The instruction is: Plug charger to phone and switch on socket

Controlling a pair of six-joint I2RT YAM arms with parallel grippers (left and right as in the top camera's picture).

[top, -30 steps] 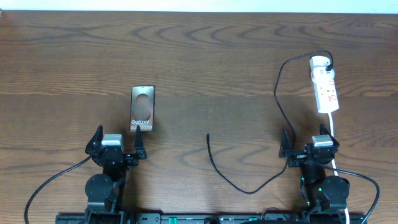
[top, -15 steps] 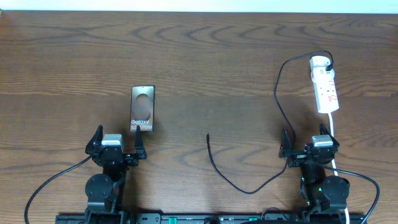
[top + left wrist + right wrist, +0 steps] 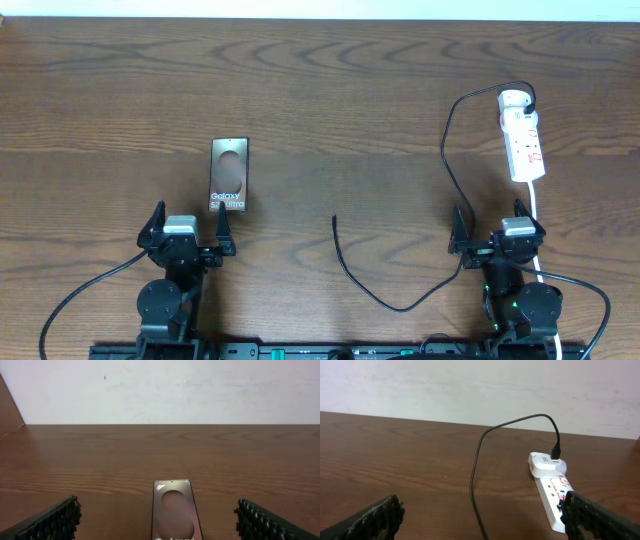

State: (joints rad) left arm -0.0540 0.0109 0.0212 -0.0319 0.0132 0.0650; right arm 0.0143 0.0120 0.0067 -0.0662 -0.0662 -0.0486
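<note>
The table (image 3: pixel 320 90) carried all 3 things, with only the phone lying apart. The left claw (image 3: pixel 190 213) and the right claw (image 3: pixel 489 222) rested at the near edge. Both had their jaws spread wide and held nothing.

The socket (image 3: pixel 522 140) lay far right, straight beyond the right claw, with its long axis running near to far. The black plug sat in its far end, and I could not tell how the switch stood.

The phone (image 3: pixel 229 175) lay just beyond the left claw, also with its long axis near to far and its near short edge toward that claw.

The charger (image 3: pixel 446 150) ran from the socket down past the right claw, then curved left. Its free tip (image 3: pixel 334 218) pointed far and lay between the 2 claws, right of the phone and not touching it.

In my judgement nothing was plugged into the phone yet. The tip was about equally distant from both claws, the phone was nearer the left one, and the socket was nearer the right one.
</note>
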